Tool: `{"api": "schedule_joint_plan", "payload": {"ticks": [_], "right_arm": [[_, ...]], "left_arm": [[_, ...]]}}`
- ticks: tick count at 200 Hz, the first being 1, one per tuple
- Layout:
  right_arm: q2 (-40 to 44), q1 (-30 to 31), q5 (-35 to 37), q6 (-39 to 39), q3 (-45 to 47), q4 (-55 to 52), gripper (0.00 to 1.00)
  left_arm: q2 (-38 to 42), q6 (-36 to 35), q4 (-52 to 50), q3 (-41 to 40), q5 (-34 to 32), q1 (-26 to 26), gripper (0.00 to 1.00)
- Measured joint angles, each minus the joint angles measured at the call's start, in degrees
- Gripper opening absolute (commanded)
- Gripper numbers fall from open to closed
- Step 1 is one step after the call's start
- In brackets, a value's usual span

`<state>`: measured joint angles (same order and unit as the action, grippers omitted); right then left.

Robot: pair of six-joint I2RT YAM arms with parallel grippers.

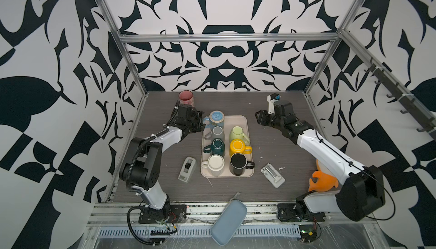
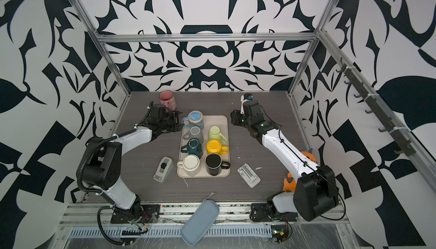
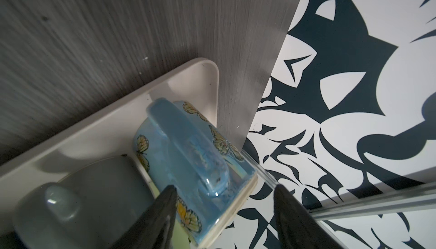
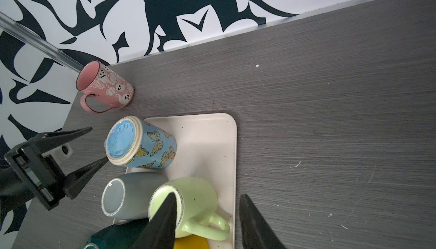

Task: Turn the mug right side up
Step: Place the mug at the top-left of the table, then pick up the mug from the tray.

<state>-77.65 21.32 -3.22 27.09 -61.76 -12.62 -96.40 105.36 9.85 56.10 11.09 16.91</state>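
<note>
A blue mug [image 1: 217, 119] [image 2: 195, 118] with butterflies stands upside down, base up, at the far left corner of the beige tray [image 1: 240, 120]. Its handle [image 3: 186, 146] points toward my left gripper [image 1: 200, 122] [image 3: 225, 187]. That gripper is open and level with the mug. One of its fingertips [image 4: 105, 160] is close to the base rim, and I see no grip. My right gripper [image 1: 258, 118] [image 4: 208, 197] hangs open and empty to the right of the tray, beside a light green mug [image 4: 195, 203].
Several more mugs fill the tray: grey [image 1: 217, 132], teal [image 1: 217, 145], yellow [image 1: 238, 147], white [image 1: 215, 164] and black [image 1: 238, 162]. A pink mug [image 1: 186, 98] stands upright at the back left. Around the tray lie a tape dispenser [image 1: 187, 168], a grey device [image 1: 272, 174], an orange toy [image 1: 322, 181] and a pouch [image 1: 228, 221].
</note>
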Motion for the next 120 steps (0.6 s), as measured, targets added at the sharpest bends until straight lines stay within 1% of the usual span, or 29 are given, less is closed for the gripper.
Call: {"api": "schedule_joint_plan", "payload": {"ticks": [34,120], "right_arm": [[0.0,-0.3,0.0,0.1,0.1,0.0,0.46],[1.7,-0.6,0.0,1.0,1.4,0.0,0.46]], "left_arm": [[-0.5,1.8,2.0,-0.2,-1.2,0.0,0.68],[-6.1,4.2,7.3,-0.1,-1.2,0.0,0.66]]}}
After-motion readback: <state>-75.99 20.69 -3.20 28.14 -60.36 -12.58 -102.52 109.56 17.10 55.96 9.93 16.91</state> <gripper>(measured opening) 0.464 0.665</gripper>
